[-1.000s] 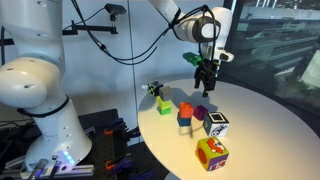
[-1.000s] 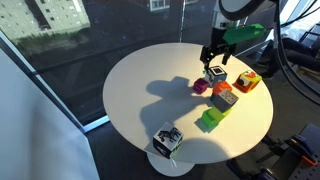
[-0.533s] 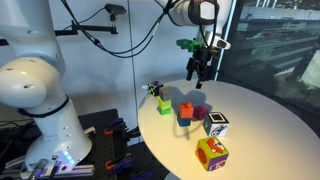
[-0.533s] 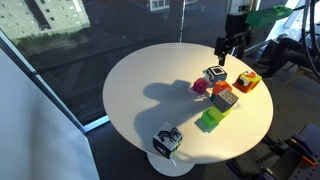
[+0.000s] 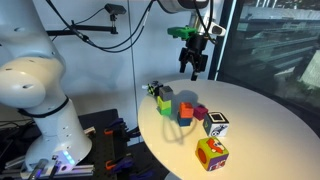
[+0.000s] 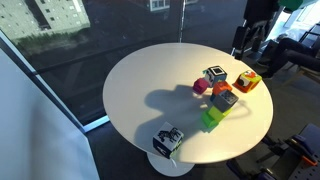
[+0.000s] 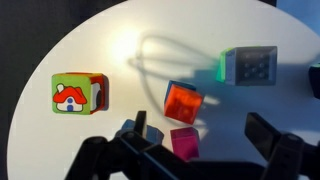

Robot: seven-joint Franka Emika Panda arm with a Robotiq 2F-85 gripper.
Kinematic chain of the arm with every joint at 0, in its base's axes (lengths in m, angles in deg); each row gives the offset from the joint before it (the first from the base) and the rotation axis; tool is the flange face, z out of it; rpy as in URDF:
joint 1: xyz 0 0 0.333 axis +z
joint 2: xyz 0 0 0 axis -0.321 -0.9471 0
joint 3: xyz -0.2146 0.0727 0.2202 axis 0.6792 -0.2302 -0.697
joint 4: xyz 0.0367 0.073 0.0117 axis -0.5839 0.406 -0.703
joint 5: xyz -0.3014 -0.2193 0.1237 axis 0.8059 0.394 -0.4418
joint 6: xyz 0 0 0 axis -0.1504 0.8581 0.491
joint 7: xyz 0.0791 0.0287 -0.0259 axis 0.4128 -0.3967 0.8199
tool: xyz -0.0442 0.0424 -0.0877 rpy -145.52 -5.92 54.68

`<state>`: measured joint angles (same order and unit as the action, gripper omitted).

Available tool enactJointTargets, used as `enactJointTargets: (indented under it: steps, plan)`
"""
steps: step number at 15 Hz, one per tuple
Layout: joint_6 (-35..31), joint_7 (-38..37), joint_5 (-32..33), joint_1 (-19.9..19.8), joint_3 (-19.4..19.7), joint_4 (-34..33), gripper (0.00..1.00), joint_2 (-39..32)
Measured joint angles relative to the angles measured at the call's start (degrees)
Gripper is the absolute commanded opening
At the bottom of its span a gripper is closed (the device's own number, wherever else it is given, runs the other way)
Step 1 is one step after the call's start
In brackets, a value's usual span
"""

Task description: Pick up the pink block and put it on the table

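The pink block [image 7: 185, 142] rests on the white table [image 7: 90, 45], right beside an orange cube [image 7: 182, 101] that sits on a blue cube. It also shows in both exterior views [image 5: 200, 113] [image 6: 200, 87]. My gripper [image 7: 203, 135] is open and empty, with its jaws spread wide on either side of the pink block as seen from far above. In both exterior views the gripper [image 5: 195, 66] [image 6: 243, 43] hangs high over the table's far edge, well clear of all the blocks.
A green house-patterned cube [image 7: 80, 93], a grey cube [image 7: 250, 66] stacked on two green blocks [image 5: 164, 103], a black-and-white patterned cube [image 5: 217, 124] and another black-and-white patterned cube [image 5: 211, 153] stand on the table [image 5: 265, 130]. A window lies behind it.
The gripper has risen and drawn back from just above the blocks to high over the table's far edge. The blocks have not moved.
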<state>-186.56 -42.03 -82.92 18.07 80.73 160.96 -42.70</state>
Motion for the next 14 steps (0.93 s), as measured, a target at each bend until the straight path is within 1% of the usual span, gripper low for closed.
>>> enactJointTargets:
  steps: [7,14]
  plan:
    - [-2.03,0.3,-0.09,-0.47,0.13,5.0,1.0,8.5]
    - [-6.95,-1.26,-0.18,-1.01,0.32,8.59,1.0,12.63]
